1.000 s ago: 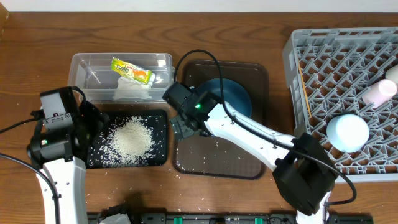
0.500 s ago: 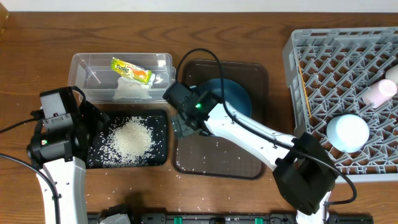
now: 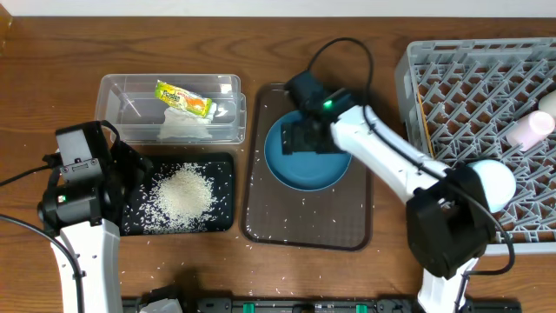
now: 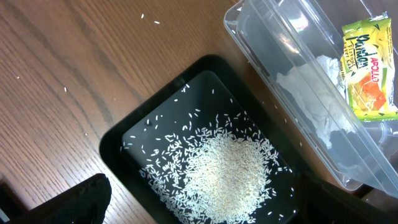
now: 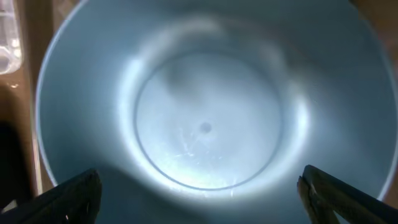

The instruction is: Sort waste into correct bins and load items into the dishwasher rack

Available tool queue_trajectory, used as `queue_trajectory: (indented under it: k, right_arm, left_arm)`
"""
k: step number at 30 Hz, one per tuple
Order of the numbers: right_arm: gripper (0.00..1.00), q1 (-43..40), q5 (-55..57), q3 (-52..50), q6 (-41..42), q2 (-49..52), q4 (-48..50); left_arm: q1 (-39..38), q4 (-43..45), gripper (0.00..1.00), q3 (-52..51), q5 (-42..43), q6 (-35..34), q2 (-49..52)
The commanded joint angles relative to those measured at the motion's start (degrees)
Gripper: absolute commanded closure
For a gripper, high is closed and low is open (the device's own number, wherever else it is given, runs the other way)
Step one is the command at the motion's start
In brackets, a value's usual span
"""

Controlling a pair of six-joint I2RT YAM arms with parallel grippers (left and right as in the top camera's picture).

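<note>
Standing right of the large flat brown tray [image 3: 304,224], the square grey lattice dishwasher rack [image 3: 469,96] is kept ready for crockery. On the tray's upper half, the round blue plate [image 3: 304,172] is hovered over by the right gripper [image 3: 306,141], its jaws spread wide, presumably for a rim grasp. Left of the tray, the loose white rice [image 3: 182,196] is collected in the shallow black tub [image 3: 222,217], and the left gripper [image 3: 135,174] is held wide and empty beside it.

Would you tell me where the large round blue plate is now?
In the overhead view, the large round blue plate lies on the flat brown tray at centre, between the clear plastic tub and the grey lattice crate.
</note>
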Motion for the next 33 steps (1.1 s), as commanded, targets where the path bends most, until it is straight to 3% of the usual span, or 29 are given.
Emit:
queue_trajectory:
  k: [1,5,10,19,22,28,33]
  right_arm:
    - [0.01,0.31,-11.43,1.44,-10.34,-1.57,1.16]
    - [0.01,2.69,-11.58,0.81,-12.33,-1.07,2.25]
    - [0.01,6.73,-5.60,-0.66,-6.45,0.63,4.04]
    - [0.05,13.35,3.58,-0.70,-4.96,4.24,5.88]
    - [0.11,14.56,7.30,-0.70,-3.85,5.14,5.40]
    - [0.38,15.32,10.27,-0.72,-1.36,6.40,5.11]
    - [0.41,15.32,10.36,-0.74,-0.44,6.99,4.70]
  left_arm:
    - [0.17,-0.37,0.04,0.42,-0.92,0.09,0.11]
    - [0.17,-0.37,0.04,0.42,-0.92,0.09,0.13]
    - [0.17,-0.37,0.04,0.42,-0.92,0.09,0.13]
    - [0.17,-0.37,0.04,0.42,-0.92,0.09,0.11]
    - [0.17,-0.37,0.04,0.42,-0.92,0.09,0.11]
    - [0.17,-0.37,0.03,0.42,-0.92,0.09,0.11]
    - [0.17,-0.39,0.04,0.42,-0.92,0.09,0.11]
